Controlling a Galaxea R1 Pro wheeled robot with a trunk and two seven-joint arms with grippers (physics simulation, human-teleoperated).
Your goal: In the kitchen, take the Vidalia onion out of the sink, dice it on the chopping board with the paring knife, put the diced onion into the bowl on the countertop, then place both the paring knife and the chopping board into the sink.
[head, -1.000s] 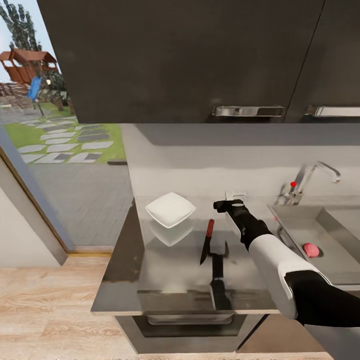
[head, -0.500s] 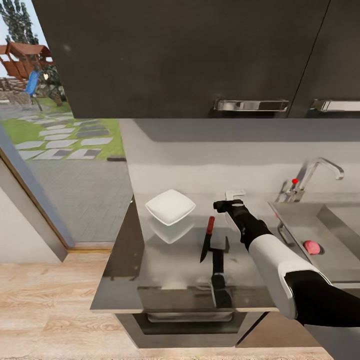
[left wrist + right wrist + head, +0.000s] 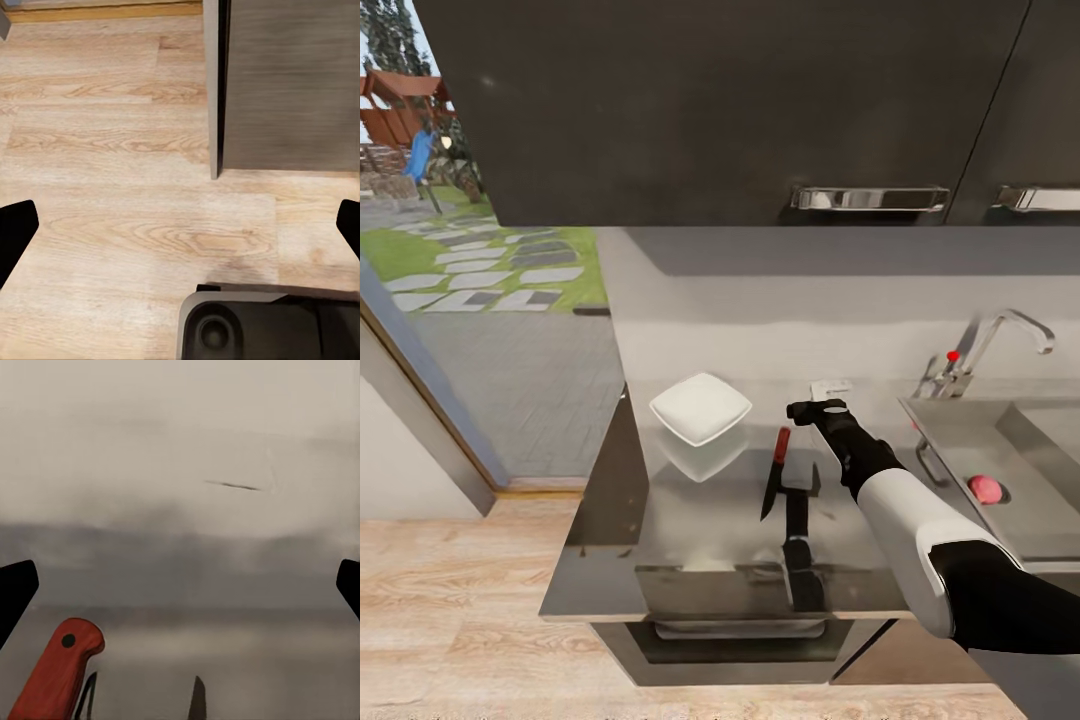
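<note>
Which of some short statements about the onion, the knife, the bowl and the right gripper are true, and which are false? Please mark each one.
1. The Vidalia onion lies in the sink. True.
2. The right gripper holds the paring knife. False: the knife lies on the countertop and the gripper is open above it, holding nothing.
3. The bowl is on the countertop, on the side of the knife away from the sink. True.
4. The bowl holds diced onion. False: it looks empty, and the onion is whole.
5. The left gripper is over the wooden floor. True.
</note>
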